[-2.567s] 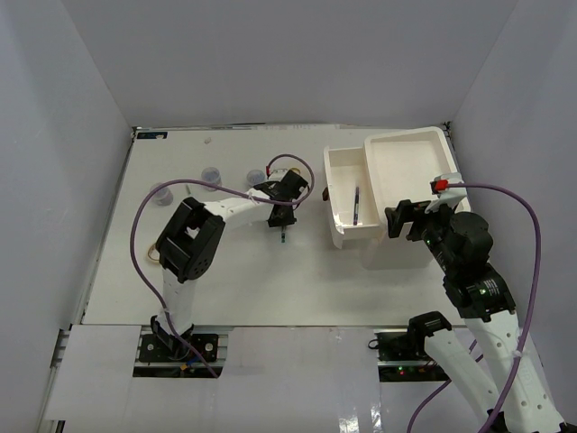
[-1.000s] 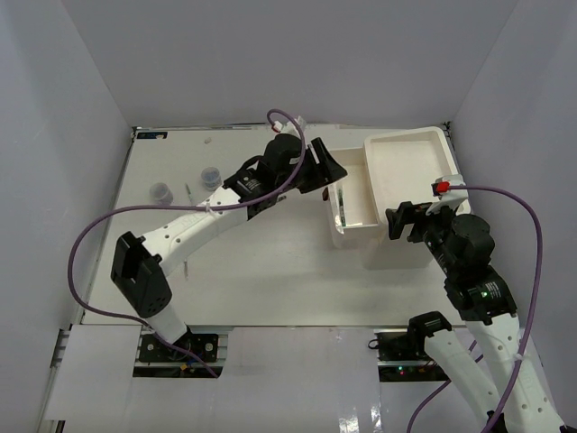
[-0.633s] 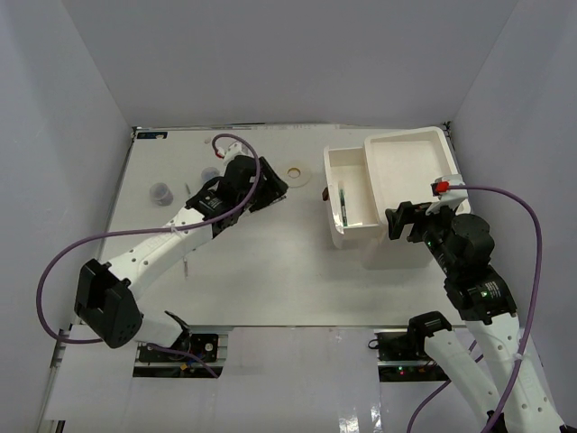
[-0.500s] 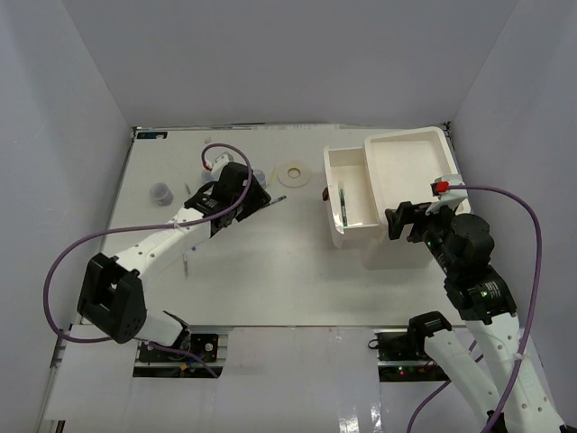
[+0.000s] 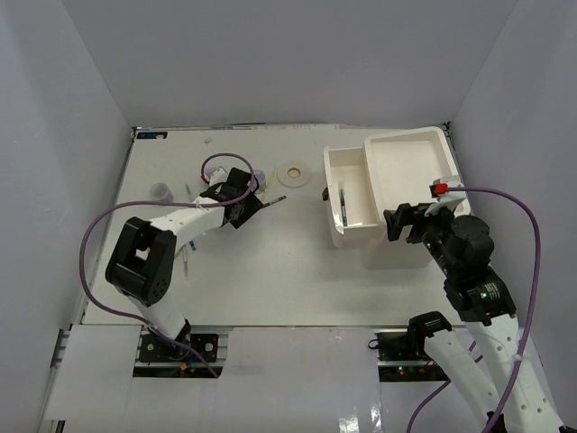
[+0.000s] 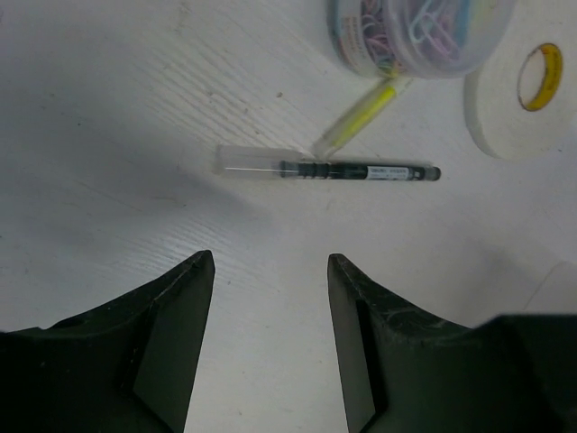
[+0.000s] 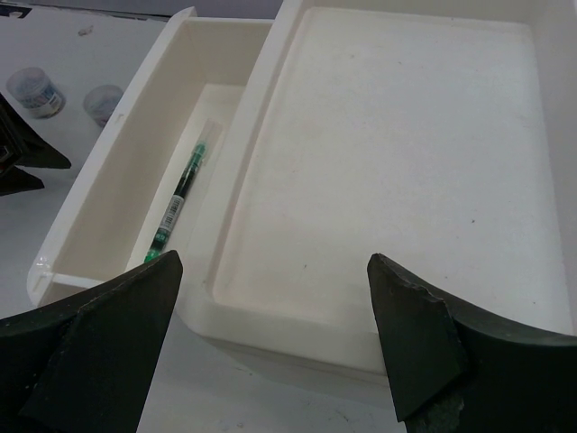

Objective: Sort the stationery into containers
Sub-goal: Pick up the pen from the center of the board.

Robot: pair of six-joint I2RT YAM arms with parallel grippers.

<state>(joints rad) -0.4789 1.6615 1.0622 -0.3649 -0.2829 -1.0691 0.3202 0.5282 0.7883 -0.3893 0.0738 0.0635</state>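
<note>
In the top view the left jaws sit left of centre, low over the desk (image 5: 297, 271). They stand partly apart with nothing between them. Their wrist view shows a dark pen (image 6: 356, 170) with a clear cap lying flat just ahead of the two tips, in the upper middle of the frame. A yellow pen (image 6: 365, 110) slants up from beside the cap to the foot of a jar (image 6: 419, 32) of coloured paper clips at the top edge. A tape ring (image 6: 505, 113) lies at the upper right, just clear of the dark pen's end.

The right jaws hover wide and hold nothing, at the near edge of the organiser (image 7: 541, 180), right of centre in the top view. Its drawer (image 7: 108, 207) is pulled out to the left, and a green pen (image 7: 180, 200) lies lengthwise inside. Two small jars (image 7: 32, 90) stand on the desk at the upper left of that wrist view.
</note>
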